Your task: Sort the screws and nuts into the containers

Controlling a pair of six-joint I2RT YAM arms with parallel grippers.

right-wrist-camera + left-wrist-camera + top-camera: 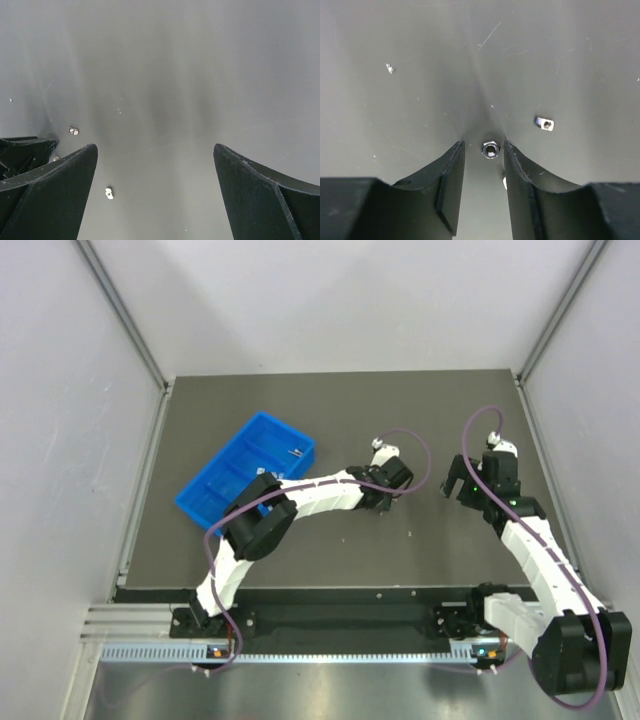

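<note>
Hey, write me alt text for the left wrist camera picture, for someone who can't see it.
A small silver hex nut lies on the dark grey table between the open black fingertips of the left gripper, touching neither. A second, squarish nut lies farther off, toward the picture's right.

The left arm (322, 490) and the right arm (532, 542) look alike: white shells on the links, bulky black housings at the joints, and black bases (192, 620). A thin purple cable (415, 443) loops out just behind each hand and trails back along the links. The left hand (484, 147) and the right hand (155, 150) carry matte black fingers (451, 185), thick at the root, with curved inner edges narrowing to blunt tips. A small green light (513, 503) glows behind the right hand.
</note>
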